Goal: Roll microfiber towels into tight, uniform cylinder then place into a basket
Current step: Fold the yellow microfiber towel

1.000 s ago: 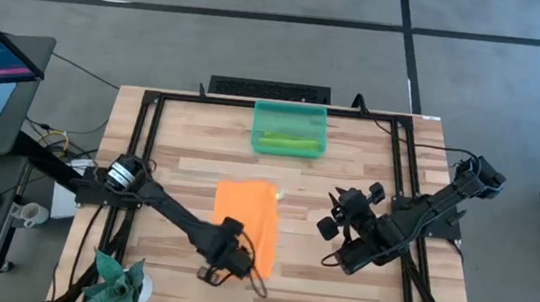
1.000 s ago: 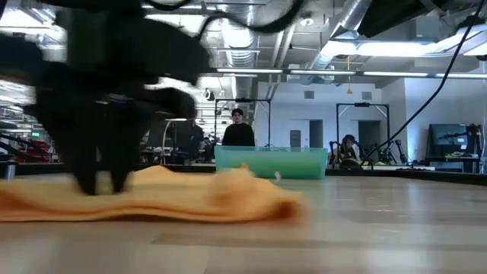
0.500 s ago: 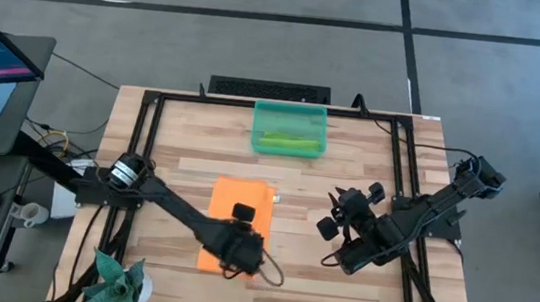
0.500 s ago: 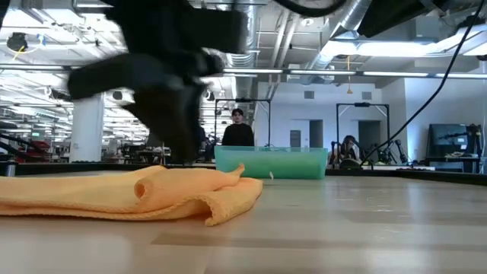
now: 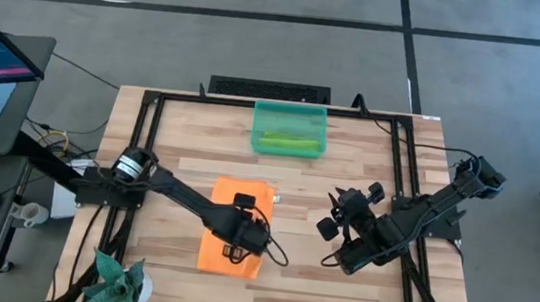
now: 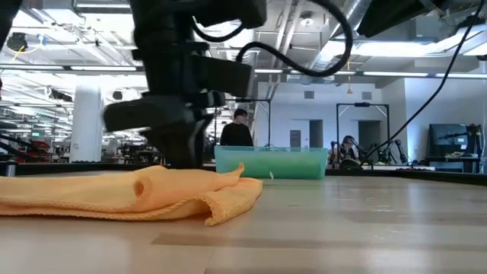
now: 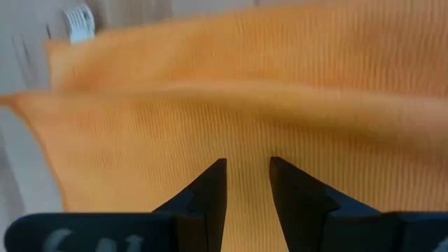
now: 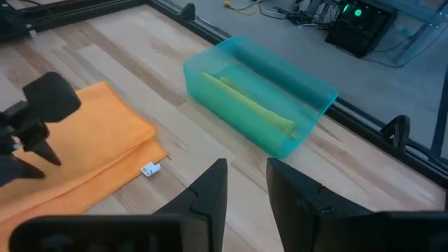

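The orange towel point(image 5: 229, 202) lies folded on the table's middle, with a soft fold along its top point(image 6: 141, 189) and a white tag point(image 8: 148, 169) at its far right corner. My left gripper point(image 7: 247, 171) points steeply down over the towel's near half point(image 5: 240, 240). It is open by a narrow gap with nothing between the fingers. The lime green towel point(image 8: 245, 105) lies rolled inside the teal basket point(image 5: 291, 113) at the far middle. My right gripper point(image 8: 245, 171) waits raised at the right point(image 5: 332, 233), narrowly open and holding nothing. My left gripper comes at the orange towel's upper layer point(image 7: 210, 119) from above, fingers pointing down. I cannot tell whether its fingertips touch the cloth.
A dark green spiky plant point(image 5: 115, 286) stands at the near left corner. Black frame rails point(image 5: 404, 165) run along the table's sides and far edge. Bare wood lies between the towel and the basket point(image 6: 270, 164). People show in the room beyond.
My left gripper has gone from the towel's near left corner toward the right and then the far edge, rolling its wrist, and now stands over the towel. The towel's near right part has drawn in toward the left and now lies doubled with a fold.
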Available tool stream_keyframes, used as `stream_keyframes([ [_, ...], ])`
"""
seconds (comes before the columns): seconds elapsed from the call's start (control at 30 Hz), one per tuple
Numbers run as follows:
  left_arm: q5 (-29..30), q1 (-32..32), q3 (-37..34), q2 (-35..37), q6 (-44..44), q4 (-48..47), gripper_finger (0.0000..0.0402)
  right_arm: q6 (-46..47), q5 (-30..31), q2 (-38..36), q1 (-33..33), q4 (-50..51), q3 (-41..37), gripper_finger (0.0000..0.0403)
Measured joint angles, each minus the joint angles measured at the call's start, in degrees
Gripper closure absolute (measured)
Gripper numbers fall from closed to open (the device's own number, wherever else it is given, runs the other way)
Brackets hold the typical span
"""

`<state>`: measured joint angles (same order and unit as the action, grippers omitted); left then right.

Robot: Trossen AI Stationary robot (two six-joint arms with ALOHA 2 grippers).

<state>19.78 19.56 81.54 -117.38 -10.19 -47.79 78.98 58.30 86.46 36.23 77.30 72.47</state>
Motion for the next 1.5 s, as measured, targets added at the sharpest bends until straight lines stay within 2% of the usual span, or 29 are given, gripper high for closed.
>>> stream_keyframes([
  [0.13, 0.07, 1.26, 1.99, 0.05, -1.07, -4.93, 0.03, 0.0, 0.0, 0.0, 0.0, 0.0, 0.0, 0.028],
  [0.23, -0.08, 1.73, 1.94, 0.09, -1.3, -4.23, 0.03, 0.02, 0.02, 0.0, 0.0, 0.0, 0.0, 0.028],
  [0.47, -7.64, 0.4, -3.12, 0.28, 0.4, 13.95, 0.03, 0.02, 0.02, 0.0, 0.0, -0.28, 0.0, 0.028],
  [0.83, -7.01, -3.56, -4.95, 0.11, 6.88, 27.33, 0.03, 0.02, -0.22, 0.0, -1.01, -0.67, 0.0, 0.028],
  [1.07, -6.16, -8.06, -4.95, 0.11, 9.11, 25.46, 0.03, -0.02, -0.44, 0.0, -1.14, -1.1, 0.0, 0.028],
  [1.23, 0.9, -7.07, -3.73, 1.43, 6.67, 17.39, 0.03, -1.73, -0.44, 0.0, -1.14, -1.16, 0.0, 0.028],
  [1.3, 1.68, -6.77, -3.63, 1.64, 5.58, 14.32, 0.03, -2.54, -0.55, 0.0, -1.14, -1.89, 0.0, 0.028],
  [1.5, -1.71, -7.42, -4.4, -1.27, 3.49, 20.96, 0.03, -2.95, -1.29, 0.02, -1.14, -3.11, 0.0, 0.028],
])
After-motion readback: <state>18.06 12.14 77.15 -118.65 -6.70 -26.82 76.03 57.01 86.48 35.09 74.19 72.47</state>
